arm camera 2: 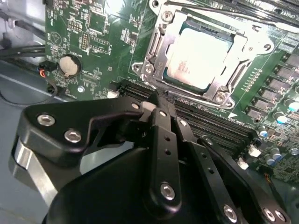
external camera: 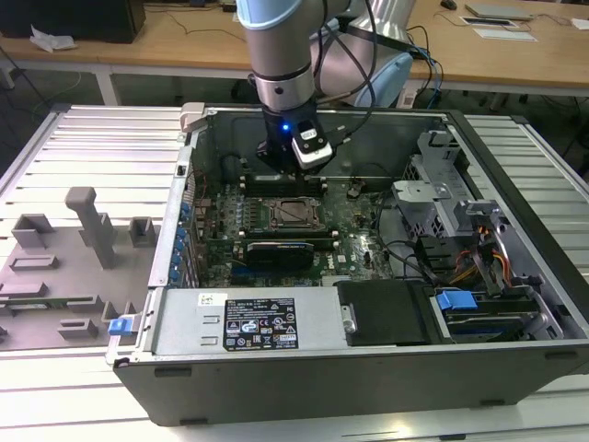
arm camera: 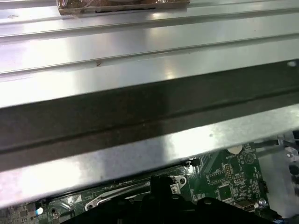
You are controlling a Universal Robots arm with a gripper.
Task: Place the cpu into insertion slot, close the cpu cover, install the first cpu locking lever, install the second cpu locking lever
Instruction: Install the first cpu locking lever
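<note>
CPU work here happens inside a big open computer case lying on its side on a ribbed metal table in the exterior view. Within the case sits the green motherboard, and the arm reaches down into it from above, its gripper low over the board just beyond the socket.

In the second wrist view the insertion slot shows its silver-grey rim — the cpu lies flat inside it, dull silver top up. The cpu cover is down over the chip, framing it through its square window.

The gripper's black fingers meet at the tips with nothing between them, hanging near the socket's edge above the long black memory slots. A round coin battery sits well apart on the board.
</note>
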